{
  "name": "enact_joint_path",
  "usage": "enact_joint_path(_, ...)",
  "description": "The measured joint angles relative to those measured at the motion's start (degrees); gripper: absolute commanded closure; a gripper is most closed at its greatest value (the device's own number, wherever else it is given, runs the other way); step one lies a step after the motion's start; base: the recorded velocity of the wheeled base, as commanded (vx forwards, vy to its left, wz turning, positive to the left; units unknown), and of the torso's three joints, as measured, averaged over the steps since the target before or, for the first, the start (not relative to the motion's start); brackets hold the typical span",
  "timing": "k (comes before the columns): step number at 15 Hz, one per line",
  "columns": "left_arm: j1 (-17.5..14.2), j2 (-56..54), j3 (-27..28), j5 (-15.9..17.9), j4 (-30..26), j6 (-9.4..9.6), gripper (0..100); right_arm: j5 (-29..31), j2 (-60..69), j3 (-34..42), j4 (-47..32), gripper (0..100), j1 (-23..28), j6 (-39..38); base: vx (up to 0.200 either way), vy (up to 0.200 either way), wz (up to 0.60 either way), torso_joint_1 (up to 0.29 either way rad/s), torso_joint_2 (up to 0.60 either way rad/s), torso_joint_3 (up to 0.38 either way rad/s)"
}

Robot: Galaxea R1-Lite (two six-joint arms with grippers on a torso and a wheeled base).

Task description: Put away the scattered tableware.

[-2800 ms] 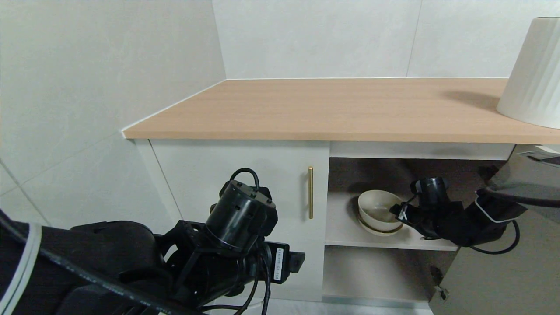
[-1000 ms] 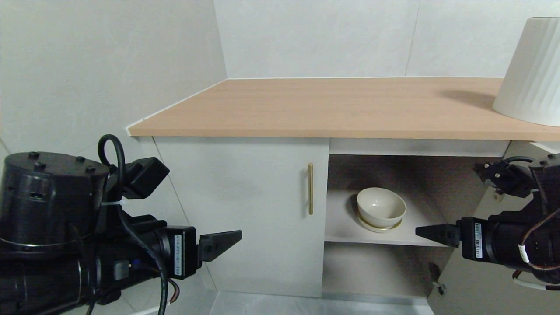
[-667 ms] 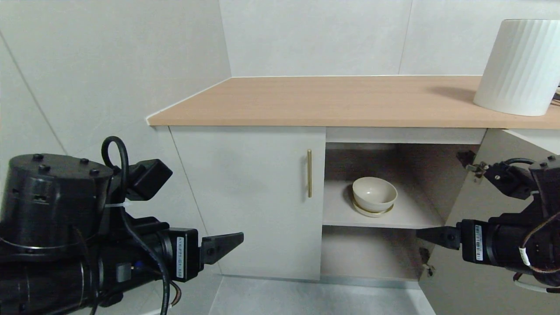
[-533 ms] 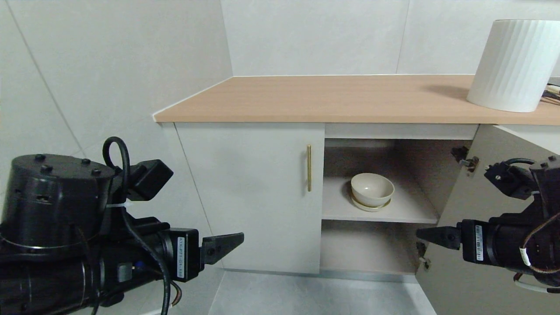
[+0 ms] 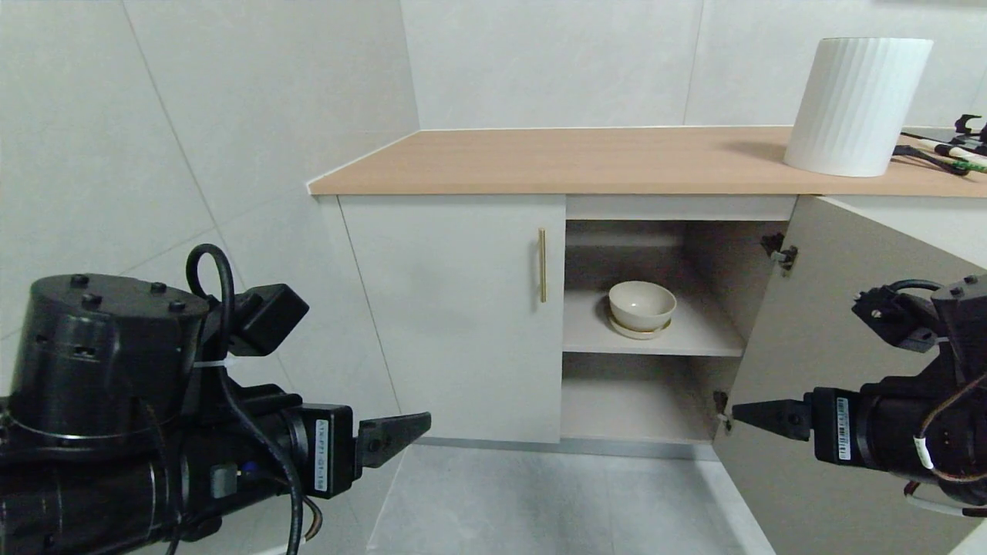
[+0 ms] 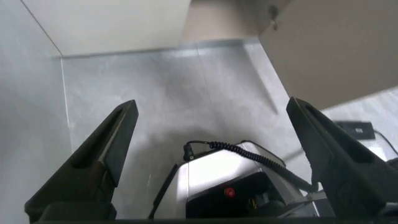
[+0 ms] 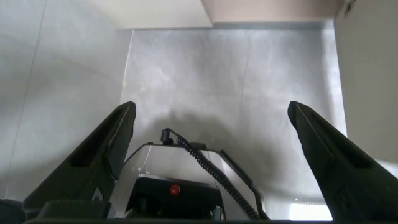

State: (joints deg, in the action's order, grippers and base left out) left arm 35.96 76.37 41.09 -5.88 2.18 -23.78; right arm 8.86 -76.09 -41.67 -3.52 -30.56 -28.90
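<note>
the bowl point(image 5: 641, 304) sits on a plate point(image 5: 637, 334) on the cabinet's upper shelf point(image 5: 694, 339), well ahead of and above both grippers. the left gripper point(image 6: 211, 106) and right gripper point(image 7: 211, 107) gape wide and hold nothing. storing appears done; shutting the open door point(image 5: 802, 324) likely remains. that door's edge stands just beside the right gripper. the floor point(image 5: 555, 501) ahead of both gives room to move.
</note>
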Motion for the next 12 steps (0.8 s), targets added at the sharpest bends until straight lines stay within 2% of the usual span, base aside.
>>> enact_joint_path(2, 0.0, 0.0, -0.1, 0.0, 0.0, 0.00, 0, 0.0, 0.0, 0.0, 0.0, 0, 0.0, 0.0, -0.200, 0.000, 0.00, 0.005, 0.00, 0.000)
enact_joint_path(12, 0.0, 0.1, -0.1, 0.0, 0.0, 0.04, 0, 0.1, 0.4, 0.0, 0.0, 0, 0.0, 0.1, 0.000, 0.000, 0.00, 0.000, 0.00, 0.000)
